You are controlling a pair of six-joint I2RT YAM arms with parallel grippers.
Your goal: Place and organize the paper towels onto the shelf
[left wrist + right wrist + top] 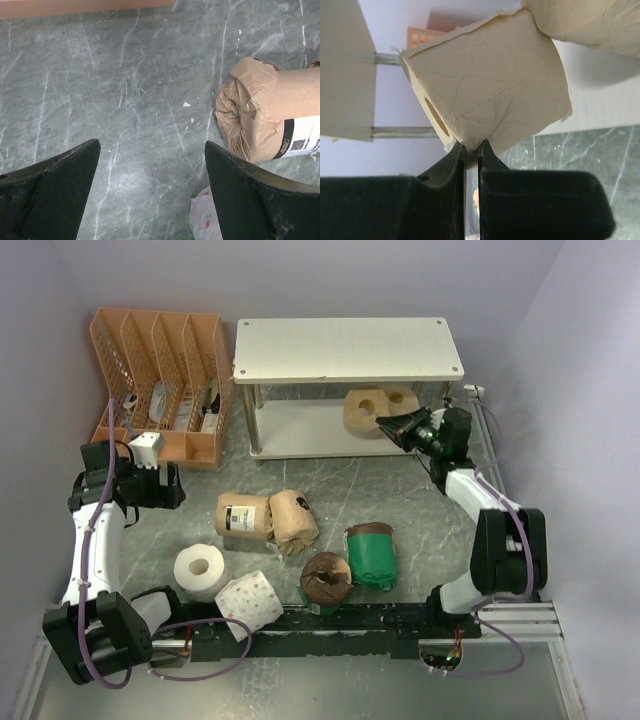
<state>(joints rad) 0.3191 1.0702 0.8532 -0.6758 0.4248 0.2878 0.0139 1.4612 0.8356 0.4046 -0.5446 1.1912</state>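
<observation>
While the lower shelf tier (300,432) holds 2 tan rolls (365,408), right hand (471,147) pinches 1; left hand (152,150) spread.

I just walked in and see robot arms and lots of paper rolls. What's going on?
The right hand is pinched shut on a bare tan roll at the shelf, on its lower board, beside another tan roll. The left hand is wide open and empty above the table. Six more rolls lie on the table, waiting.
</observation>
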